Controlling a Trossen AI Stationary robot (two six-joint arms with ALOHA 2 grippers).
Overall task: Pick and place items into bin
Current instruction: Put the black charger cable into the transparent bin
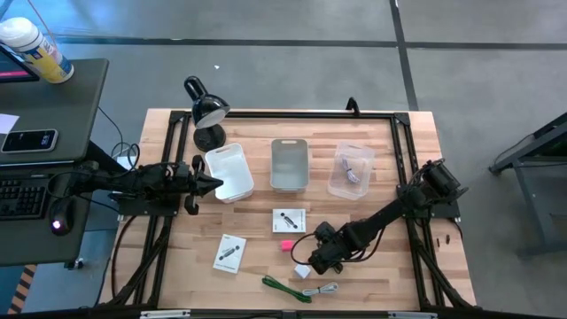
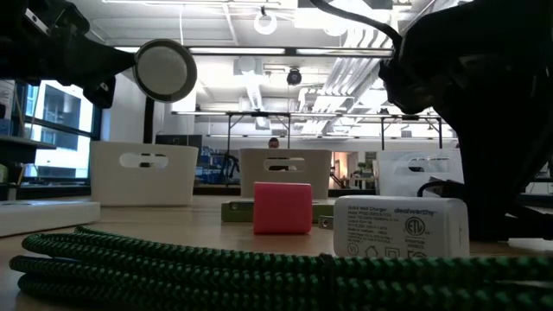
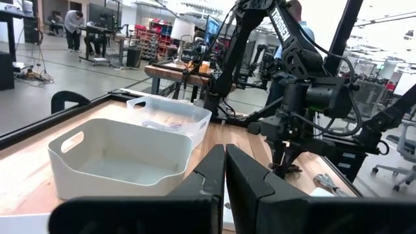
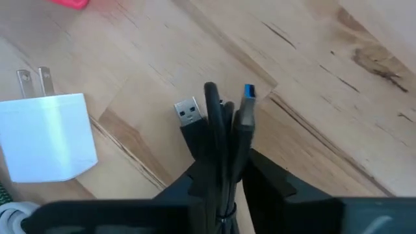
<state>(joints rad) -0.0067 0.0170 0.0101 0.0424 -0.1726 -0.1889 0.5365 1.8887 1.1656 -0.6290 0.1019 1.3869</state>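
Observation:
My right gripper [image 1: 312, 259] is low over the table's near middle, shut on a black cord [image 4: 221, 123]. Beside it lie a white cube [image 1: 303, 270] with two prongs [image 4: 45, 136] and a pink cube [image 1: 286, 245]. A green cord [image 1: 282, 285] and a white cord [image 1: 323, 290] lie by the near edge. Two white flat packets [image 1: 289, 221] [image 1: 229, 253] lie flat on the wood. My left gripper [image 1: 213, 184] hovers shut at the white bin's [image 1: 229, 171] left side. My right gripper pinches the bundled black cord just behind its two USB plugs [image 4: 188, 112], several strands between the two fingers [image 4: 266, 175]. The plugs stick out past the fingertips toward the wood. Whether the cord is clear of the table, I cannot tell.
Three bins stand in a row on the table's far half: the white one, a grey one [image 1: 289, 164] and a clear one [image 1: 352, 170] with a cord in it. A black desk lamp [image 1: 205, 111] stands at the far left. A desk with a keyboard is left of the table.

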